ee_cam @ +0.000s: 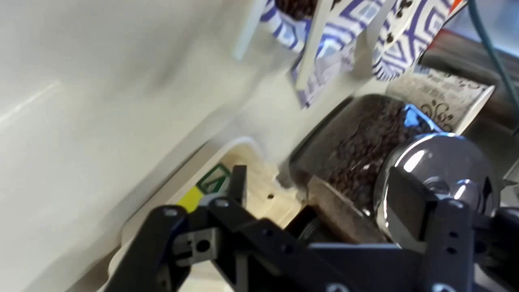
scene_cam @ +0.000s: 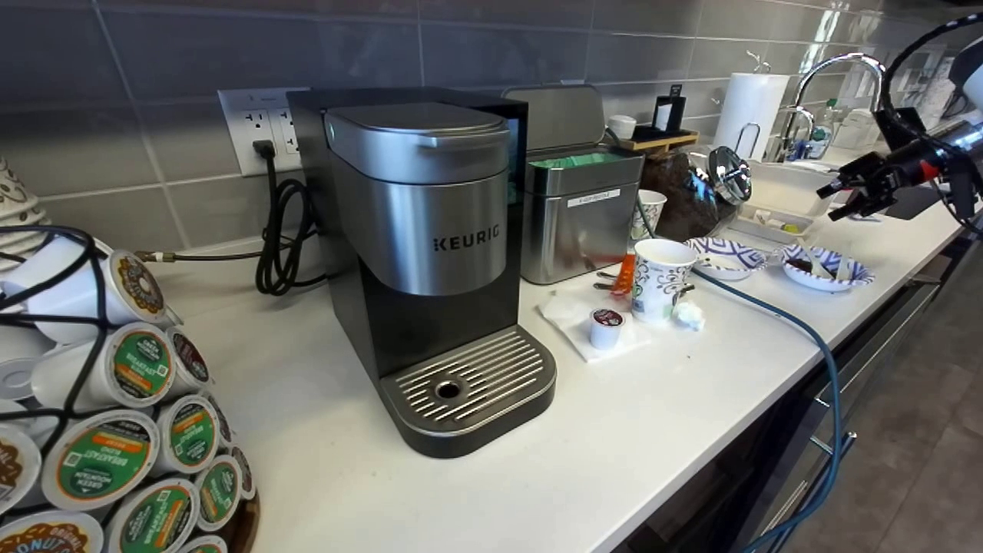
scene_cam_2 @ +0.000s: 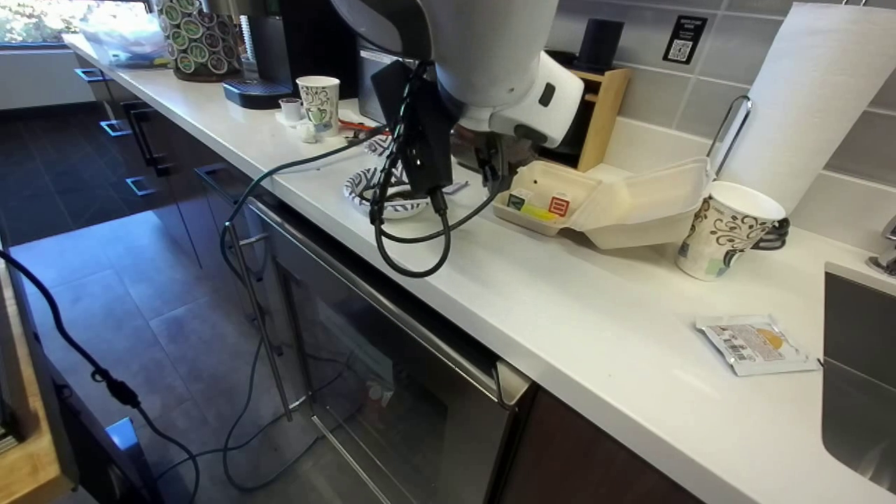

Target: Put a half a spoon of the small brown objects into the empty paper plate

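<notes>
Pincer [ee_cam: 320,182] hangs above table [scene_cam: 461,507], jaws apart. Nr jar [ee_cam: 357,146]: patterned plate [ee_cam: 346,20] w/ brown beans [ee_cam: 298,8] + white spoon [ee_cam: 312,48], handle over rim; 2nd plate [ee_cam: 421,28], w/ few more, closer to jar.

Counter [scene_cam: 653,399] shared by all views

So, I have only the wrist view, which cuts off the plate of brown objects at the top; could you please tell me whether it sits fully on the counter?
Observer: Yes, in an exterior view the plate of brown objects sits wholly on the counter, inside its front edge.
Operator: Thank you; what stands farther along, well past it?
Observer: A Keurig coffee maker, outside your picture.
Operator: And is anything draped over that front edge?
Observer: Yes, a blue cable runs across the counter and hangs down over it.
</notes>
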Action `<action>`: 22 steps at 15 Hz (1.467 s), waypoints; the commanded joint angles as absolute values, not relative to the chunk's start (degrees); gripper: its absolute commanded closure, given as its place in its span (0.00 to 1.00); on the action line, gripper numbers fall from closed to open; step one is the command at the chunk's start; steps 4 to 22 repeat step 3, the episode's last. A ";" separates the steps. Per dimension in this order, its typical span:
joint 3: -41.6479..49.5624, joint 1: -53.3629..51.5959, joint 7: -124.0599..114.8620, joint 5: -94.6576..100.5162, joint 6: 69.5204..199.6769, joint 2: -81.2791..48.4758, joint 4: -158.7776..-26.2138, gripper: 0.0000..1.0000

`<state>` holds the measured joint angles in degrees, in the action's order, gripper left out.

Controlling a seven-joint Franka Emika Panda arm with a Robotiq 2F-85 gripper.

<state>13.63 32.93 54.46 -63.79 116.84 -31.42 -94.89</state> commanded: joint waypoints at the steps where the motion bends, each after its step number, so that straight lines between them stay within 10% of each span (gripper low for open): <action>1: 14.23 31.27 54.31 -66.66 126.88 -28.50 -98.68 0.00; 22: 13.79 32.34 53.85 -65.24 125.11 -30.03 -95.89 0.00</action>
